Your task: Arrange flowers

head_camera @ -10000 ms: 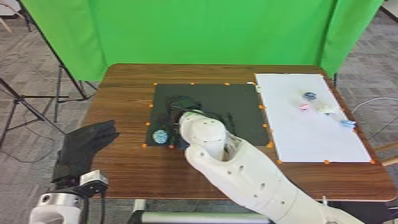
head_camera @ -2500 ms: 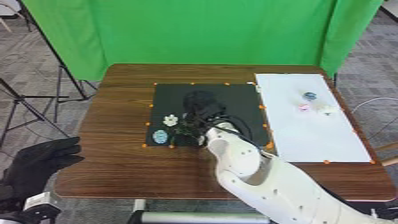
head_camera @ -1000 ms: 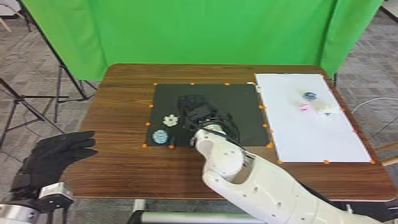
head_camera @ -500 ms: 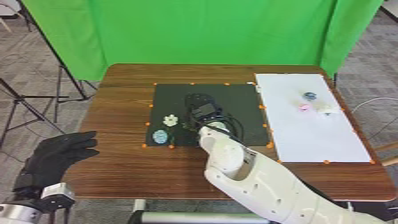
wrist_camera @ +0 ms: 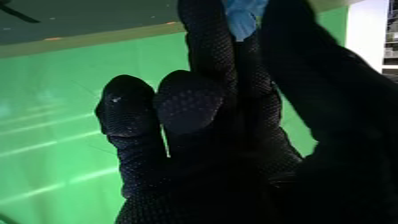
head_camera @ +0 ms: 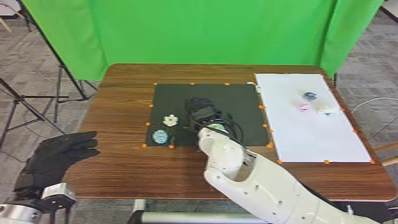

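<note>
We've got the blue flower pinched in our right hand. Swinging left too low could knock the white flower.

Room over white sheet's near half; white flower, blue oval piece block black mat's left side

Black-gloved fingers pinch something blue and petal-like, with green cloth spread beyond them.
</note>
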You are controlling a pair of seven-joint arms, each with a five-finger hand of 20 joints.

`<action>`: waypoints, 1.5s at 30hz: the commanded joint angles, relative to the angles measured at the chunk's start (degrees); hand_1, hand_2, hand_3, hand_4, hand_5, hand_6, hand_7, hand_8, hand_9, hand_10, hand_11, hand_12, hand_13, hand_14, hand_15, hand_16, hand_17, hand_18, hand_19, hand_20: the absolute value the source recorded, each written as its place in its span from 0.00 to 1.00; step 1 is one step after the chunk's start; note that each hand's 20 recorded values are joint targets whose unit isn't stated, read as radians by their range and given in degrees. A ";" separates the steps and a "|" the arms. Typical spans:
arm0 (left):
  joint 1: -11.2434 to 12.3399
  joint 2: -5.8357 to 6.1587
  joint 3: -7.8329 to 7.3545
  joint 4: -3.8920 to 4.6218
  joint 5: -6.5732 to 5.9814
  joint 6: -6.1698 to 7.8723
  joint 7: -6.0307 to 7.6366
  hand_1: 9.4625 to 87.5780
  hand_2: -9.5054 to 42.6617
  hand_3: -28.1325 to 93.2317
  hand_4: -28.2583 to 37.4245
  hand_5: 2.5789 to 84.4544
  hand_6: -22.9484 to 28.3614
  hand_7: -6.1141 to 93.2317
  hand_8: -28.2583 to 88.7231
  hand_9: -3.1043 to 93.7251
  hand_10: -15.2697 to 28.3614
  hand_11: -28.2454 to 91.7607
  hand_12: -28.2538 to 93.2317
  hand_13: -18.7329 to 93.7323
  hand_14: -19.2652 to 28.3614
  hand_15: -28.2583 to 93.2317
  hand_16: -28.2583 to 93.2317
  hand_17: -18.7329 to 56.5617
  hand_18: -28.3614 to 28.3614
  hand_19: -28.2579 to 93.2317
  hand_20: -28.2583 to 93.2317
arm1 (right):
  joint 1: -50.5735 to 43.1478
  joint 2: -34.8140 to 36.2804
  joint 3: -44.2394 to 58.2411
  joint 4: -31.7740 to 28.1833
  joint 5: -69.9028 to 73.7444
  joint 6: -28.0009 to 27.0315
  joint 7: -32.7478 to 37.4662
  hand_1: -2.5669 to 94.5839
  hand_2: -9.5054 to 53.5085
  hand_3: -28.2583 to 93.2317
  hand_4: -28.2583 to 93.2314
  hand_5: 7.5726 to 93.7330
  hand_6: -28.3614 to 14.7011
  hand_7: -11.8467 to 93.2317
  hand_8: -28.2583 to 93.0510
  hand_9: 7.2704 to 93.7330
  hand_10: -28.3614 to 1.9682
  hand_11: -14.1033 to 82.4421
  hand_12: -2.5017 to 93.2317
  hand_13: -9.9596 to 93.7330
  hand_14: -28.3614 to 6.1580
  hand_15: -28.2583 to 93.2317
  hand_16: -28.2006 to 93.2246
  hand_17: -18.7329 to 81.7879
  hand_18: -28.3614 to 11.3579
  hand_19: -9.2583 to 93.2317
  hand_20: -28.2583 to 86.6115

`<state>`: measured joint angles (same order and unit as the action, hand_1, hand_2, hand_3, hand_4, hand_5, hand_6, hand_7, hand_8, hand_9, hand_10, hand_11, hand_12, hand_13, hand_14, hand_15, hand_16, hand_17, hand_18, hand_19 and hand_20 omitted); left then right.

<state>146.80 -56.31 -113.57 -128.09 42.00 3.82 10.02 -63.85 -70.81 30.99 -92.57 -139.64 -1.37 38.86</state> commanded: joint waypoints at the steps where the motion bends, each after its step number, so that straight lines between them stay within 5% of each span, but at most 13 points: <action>1: 0.70 -0.09 -0.19 -0.16 0.11 0.37 -0.28 0.25 0.27 0.88 0.21 0.64 0.76 0.22 0.18 0.55 0.91 0.53 0.33 0.54 1.00 0.80 0.13 0.26 1.00 0.73 0.64 | 0.05 -0.19 0.61 -1.45 0.66 -0.44 0.07 0.39 0.00 0.91 0.01 0.67 0.56 0.40 0.14 0.71 0.42 0.54 0.25 0.79 0.59 0.90 0.44 0.70 0.25 1.00 0.59; 7: 0.80 -0.22 -0.17 -0.21 0.14 0.23 -0.56 0.25 0.27 0.88 0.21 0.64 0.76 0.22 0.18 0.55 0.91 0.53 0.33 0.54 1.00 0.80 0.13 0.26 1.00 0.73 0.64 | 0.59 -0.03 0.30 -1.52 0.50 0.30 0.17 0.37 0.00 0.91 0.02 0.66 0.54 0.39 0.13 0.70 0.40 0.55 0.25 0.79 0.57 0.90 0.43 0.70 0.24 1.00 0.59; 13: 3.77 -0.55 -0.93 -1.11 -0.29 1.24 1.00 0.25 0.27 0.88 0.21 0.64 0.76 0.23 0.18 0.55 0.91 0.53 0.33 0.54 1.00 0.80 0.13 0.26 1.00 0.73 0.64 | 3.12 3.20 -1.42 -4.45 1.40 1.36 0.46 0.35 0.02 0.90 0.03 0.65 0.52 0.38 0.13 0.69 0.37 0.54 0.24 0.79 0.55 0.90 0.43 0.70 0.23 1.00 0.59; 19: 6.99 -0.25 -2.88 -2.00 -0.88 2.38 2.97 0.25 0.27 0.88 0.21 0.64 0.76 0.22 0.18 0.55 0.91 0.53 0.33 0.55 1.00 0.80 0.13 0.26 1.00 0.74 0.64 | 6.37 11.47 -1.18 -11.79 5.55 2.75 -1.50 0.34 0.05 0.90 0.03 0.63 0.50 0.36 0.14 0.65 0.30 0.48 0.22 0.77 0.53 0.90 0.43 0.67 0.20 1.00 0.56; 25: 8.92 0.23 -2.83 -2.56 -1.38 3.57 4.68 0.24 0.27 0.88 0.21 0.64 0.76 0.22 0.18 0.55 0.91 0.53 0.33 0.55 1.00 0.81 0.13 0.27 1.00 0.74 0.64 | 6.34 22.73 1.70 -14.84 7.22 4.66 -3.90 0.33 0.07 0.90 0.03 0.60 0.49 0.33 0.14 0.62 0.29 0.41 0.21 0.76 0.52 0.90 0.42 0.66 0.19 1.00 0.54; 31: 9.88 0.80 -2.23 -2.59 -2.00 3.90 6.53 0.23 0.29 0.87 0.20 0.64 0.76 0.22 0.18 0.55 0.91 0.53 0.33 0.54 1.00 0.81 0.13 0.27 1.00 0.74 0.65 | 3.36 28.82 6.83 -11.11 9.27 1.46 -6.09 0.33 0.07 0.90 0.03 0.56 0.49 0.32 0.14 0.58 0.29 0.38 0.20 0.76 0.54 0.91 0.41 0.65 0.20 1.00 0.53; 33: 9.63 0.52 -2.27 -2.74 -1.50 3.64 5.51 0.22 0.30 0.87 0.18 0.64 0.76 0.22 0.18 0.55 0.91 0.53 0.33 0.54 1.00 0.81 0.13 0.27 1.00 0.74 0.65 | 2.80 30.22 7.24 -8.69 5.30 1.23 -6.96 0.33 0.07 0.91 0.03 0.55 0.49 0.32 0.14 0.57 0.29 0.36 0.20 0.76 0.54 0.91 0.41 0.64 0.20 1.00 0.52; 45: 8.89 1.14 -0.61 -2.42 -1.72 3.96 6.33 0.21 0.30 0.88 0.16 0.64 0.76 0.22 0.18 0.54 0.91 0.52 0.33 0.54 1.00 0.80 0.13 0.27 1.00 0.74 0.65 | 0.79 32.15 10.64 -2.83 6.35 -3.76 -2.21 0.33 0.07 0.92 0.02 0.53 0.51 0.33 0.13 0.55 0.31 0.34 0.20 0.74 0.56 0.92 0.41 0.61 0.20 1.00 0.45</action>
<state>155.77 -55.45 -115.19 -130.42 40.62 7.41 16.13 -62.40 -39.71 40.66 -97.47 -133.88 -3.57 34.08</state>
